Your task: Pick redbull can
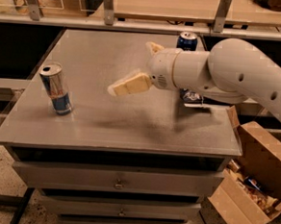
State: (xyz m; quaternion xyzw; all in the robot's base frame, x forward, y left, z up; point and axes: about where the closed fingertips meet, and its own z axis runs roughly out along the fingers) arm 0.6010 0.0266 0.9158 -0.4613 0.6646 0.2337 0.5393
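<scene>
The redbull can (56, 89) is slim, silver and blue with a shiny top. It stands upright near the left edge of the grey table top (129, 127). My gripper (131, 68) hovers above the middle of the table, to the right of the can and well apart from it. It points left towards the can. Its two tan fingers (130, 84) are spread apart with nothing between them. The white arm reaches in from the right.
A dark-blue Pepsi can (187, 40) stands at the back right of the table. A dark packet (192, 96) lies under the arm near the right edge. An open cardboard box (256, 180) sits on the floor at right. Drawers are below the table top.
</scene>
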